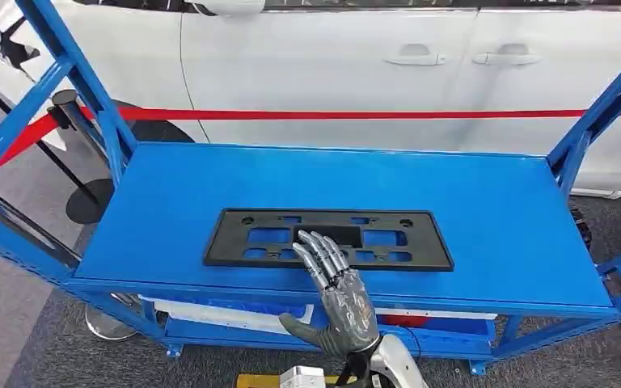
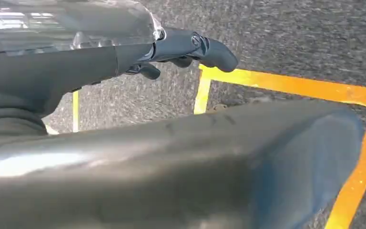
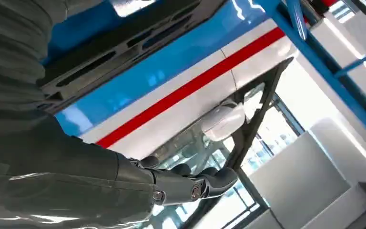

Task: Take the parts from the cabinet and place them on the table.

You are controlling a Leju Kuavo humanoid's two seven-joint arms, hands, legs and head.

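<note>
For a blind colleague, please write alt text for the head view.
The right hand reaches over the near edge of a black plate lying flat on a blue table, fingers extended. A white car stands behind, beyond a red barrier belt.

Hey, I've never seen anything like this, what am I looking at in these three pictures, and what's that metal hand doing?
This is a humanoid robot with two arms and many-fingered hands. The big picture is taken from its head, looking down at a blue shelf parked beside a white car. A black plastic part, flat with cut-out slots, lies on the shelf. The right hand reaches over the shelf edge with fingers stretched out over the part's near side; it grips nothing. The other two pictures come from cameras at the wrists and are turned. One looks past the left hand, hanging empty above grey floor with yellow tape. The other looks past the right hand at the part and the car.
</note>
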